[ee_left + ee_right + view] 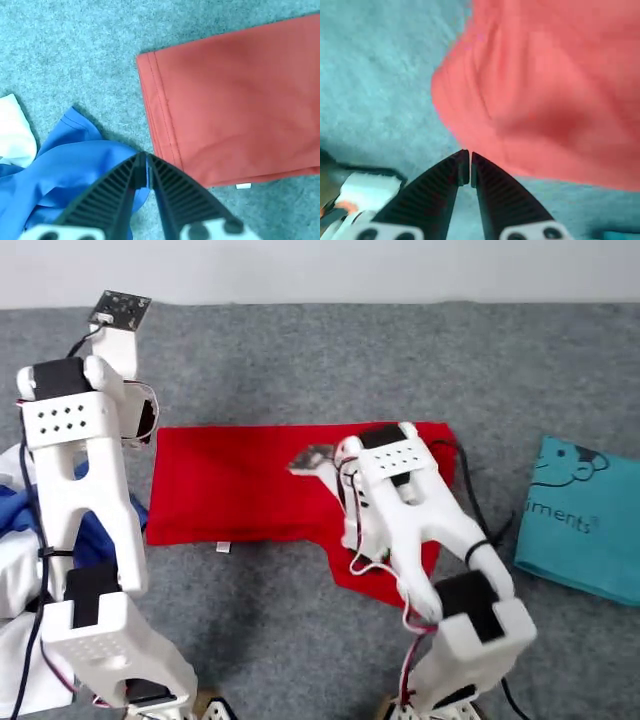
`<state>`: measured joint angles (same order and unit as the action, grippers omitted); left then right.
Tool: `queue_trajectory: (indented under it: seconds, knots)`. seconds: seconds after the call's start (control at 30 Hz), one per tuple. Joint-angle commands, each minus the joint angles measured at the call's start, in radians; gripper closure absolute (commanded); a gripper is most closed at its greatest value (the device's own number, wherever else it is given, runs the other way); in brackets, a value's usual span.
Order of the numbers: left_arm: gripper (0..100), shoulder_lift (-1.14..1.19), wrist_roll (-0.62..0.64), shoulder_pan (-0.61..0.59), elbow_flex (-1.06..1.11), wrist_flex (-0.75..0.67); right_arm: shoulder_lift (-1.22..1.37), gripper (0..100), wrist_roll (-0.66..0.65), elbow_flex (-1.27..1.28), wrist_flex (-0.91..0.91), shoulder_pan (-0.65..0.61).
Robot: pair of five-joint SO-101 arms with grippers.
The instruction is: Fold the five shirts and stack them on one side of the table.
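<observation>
The red cloth shirt lies on the grey worktop. The left pincer and the right pincer are both clenched.

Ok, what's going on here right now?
Two robot arms are working on shirts. A red shirt lies flat in the middle, partly folded. The left tool is shut above a blue shirt heaped beside a white shirt; the right tool is shut at the red shirt's edge. A teal shirt lies folded off to one side.
</observation>
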<state>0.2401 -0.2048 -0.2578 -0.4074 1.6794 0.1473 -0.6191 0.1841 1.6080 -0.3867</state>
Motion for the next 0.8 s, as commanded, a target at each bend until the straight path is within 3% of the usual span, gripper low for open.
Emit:
queue_trajectory:
  seconds: [0.0, 0.23, 0.47, 0.77]
  knots:
    - [99, -0.063, 0.009, 0.002, -0.045, 0.005, -0.067, 99.0, 0.012, -0.058, -0.094, -0.064]
    - [99, -0.063, 0.011, 0.000, -0.044, 0.009, 0.143, 99.0, 0.092, -0.018, -0.295, -0.105]
    - [99, -0.063, 0.011, -0.002, -0.044, 0.009, 0.194, 99.0, 0.115, -0.055, -0.124, -0.170]
    - [99, -0.063, 0.011, 0.003, -0.044, 0.006, 0.019, 99.0, 0.124, -0.173, -0.096, -0.174]
